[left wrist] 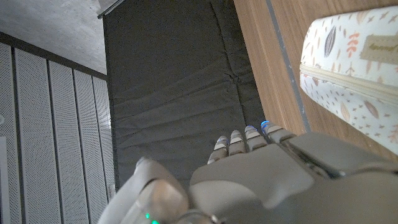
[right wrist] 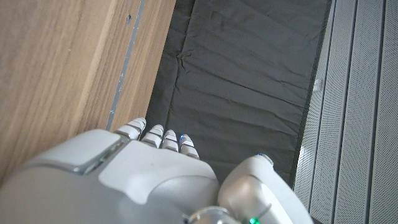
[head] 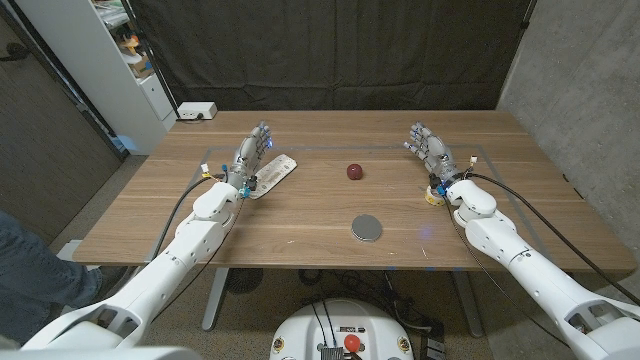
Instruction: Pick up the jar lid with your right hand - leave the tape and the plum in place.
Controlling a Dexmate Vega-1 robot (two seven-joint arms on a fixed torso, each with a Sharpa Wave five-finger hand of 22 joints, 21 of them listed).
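Note:
The jar lid (head: 367, 228) is a flat grey disc lying on the wooden table (head: 300, 215) near its front middle. A dark red plum (head: 354, 171) sits farther back, close to the centre. A small yellow roll of tape (head: 435, 195) lies right beside my right wrist. My right hand (head: 430, 150) stands at the back right with fingers spread, holding nothing, well away from the lid; its palm (right wrist: 143, 174) shows in the right wrist view. My left hand (head: 252, 155) stands at the back left, open too, and its palm (left wrist: 249, 180) shows in the left wrist view.
A white patterned pouch (head: 275, 172) lies just beside my left hand, also seen as the pouch (left wrist: 354, 68) in the left wrist view. A white box (head: 197, 111) sits at the table's far left edge. A person's leg (head: 15, 260) is at the left.

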